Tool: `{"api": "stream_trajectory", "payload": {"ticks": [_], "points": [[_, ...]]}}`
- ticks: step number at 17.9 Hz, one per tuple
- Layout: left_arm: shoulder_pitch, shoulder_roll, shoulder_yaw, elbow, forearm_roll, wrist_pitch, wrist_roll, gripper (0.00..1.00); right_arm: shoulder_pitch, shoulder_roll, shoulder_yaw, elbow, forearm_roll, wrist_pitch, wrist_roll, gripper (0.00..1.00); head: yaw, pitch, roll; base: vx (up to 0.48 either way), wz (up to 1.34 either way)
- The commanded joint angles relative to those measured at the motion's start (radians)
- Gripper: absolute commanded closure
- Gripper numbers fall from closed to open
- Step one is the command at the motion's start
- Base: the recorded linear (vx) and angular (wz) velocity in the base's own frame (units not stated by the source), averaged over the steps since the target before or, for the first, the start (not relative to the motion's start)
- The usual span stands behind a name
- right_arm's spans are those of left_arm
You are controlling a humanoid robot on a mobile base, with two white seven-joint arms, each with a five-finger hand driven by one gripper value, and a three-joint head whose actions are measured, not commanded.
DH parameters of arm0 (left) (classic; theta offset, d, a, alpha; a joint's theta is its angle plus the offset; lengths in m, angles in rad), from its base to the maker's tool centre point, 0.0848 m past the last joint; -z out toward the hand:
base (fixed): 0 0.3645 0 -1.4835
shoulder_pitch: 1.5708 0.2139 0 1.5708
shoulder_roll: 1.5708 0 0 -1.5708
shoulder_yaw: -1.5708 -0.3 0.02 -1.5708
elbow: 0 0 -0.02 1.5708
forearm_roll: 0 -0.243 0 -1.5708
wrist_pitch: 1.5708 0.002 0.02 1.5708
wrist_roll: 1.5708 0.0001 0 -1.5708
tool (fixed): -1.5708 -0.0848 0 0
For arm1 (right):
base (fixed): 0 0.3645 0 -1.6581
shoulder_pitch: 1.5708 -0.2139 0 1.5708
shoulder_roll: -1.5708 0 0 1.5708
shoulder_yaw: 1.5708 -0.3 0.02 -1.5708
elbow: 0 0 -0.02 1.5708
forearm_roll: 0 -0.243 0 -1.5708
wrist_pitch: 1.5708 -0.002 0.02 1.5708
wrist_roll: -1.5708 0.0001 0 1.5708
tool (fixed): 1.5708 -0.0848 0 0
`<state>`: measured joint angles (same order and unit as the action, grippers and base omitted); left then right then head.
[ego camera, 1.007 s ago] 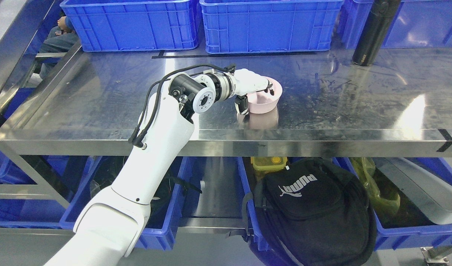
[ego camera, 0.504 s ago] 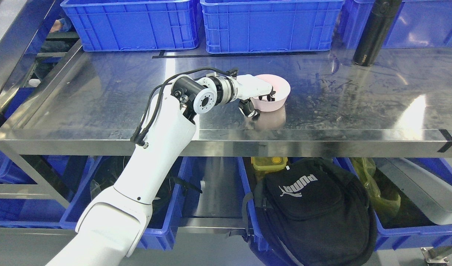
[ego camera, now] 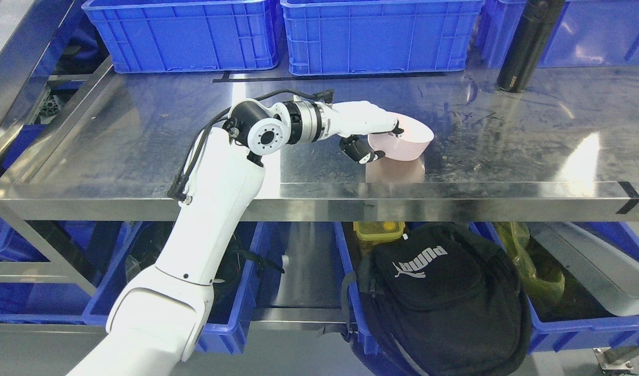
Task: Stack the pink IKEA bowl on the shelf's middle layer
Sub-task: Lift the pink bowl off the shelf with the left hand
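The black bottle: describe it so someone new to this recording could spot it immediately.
Start at the long steel shelf that spans the picture, with blue crates lined along its back. Follow that row to the far right, where the black bottle stands upright in front of the crates. It is the only tall, slim, dark cylinder on that shelf.

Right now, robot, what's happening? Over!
Left hand shut on pink bowl. Bowl tilted above steel shelf. Right arm unseen. Black bottle far off.
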<state>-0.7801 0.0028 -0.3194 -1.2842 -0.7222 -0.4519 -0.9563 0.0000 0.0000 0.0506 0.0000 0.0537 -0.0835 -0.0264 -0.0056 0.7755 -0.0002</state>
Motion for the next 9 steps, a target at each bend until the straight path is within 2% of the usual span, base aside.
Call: {"api": "stream_trajectory", "payload": {"ticks": [1,5,9], "points": [[0.005,0.015,0.279,-0.108,0.141,-0.111,0.008,1.00,0.023,-0.017,0.000,-0.017,0.000,0.001,0.000,0.00,0.0000,0.000,0.000,0.000,0.00],[0.079,0.015,0.307,-0.182,0.185,-0.334,0.008,1.00,0.023,-0.017,0.000,-0.017,0.000,0.001,0.000,0.00,0.0000,0.000,0.000,0.000,0.00],[0.169,0.015,0.303,-0.237,0.219,-0.334,0.010,1.00,0.023,-0.017,0.000,-0.017,0.000,0.001,0.000,0.00,0.0000,0.000,0.000,0.000,0.00]]}}
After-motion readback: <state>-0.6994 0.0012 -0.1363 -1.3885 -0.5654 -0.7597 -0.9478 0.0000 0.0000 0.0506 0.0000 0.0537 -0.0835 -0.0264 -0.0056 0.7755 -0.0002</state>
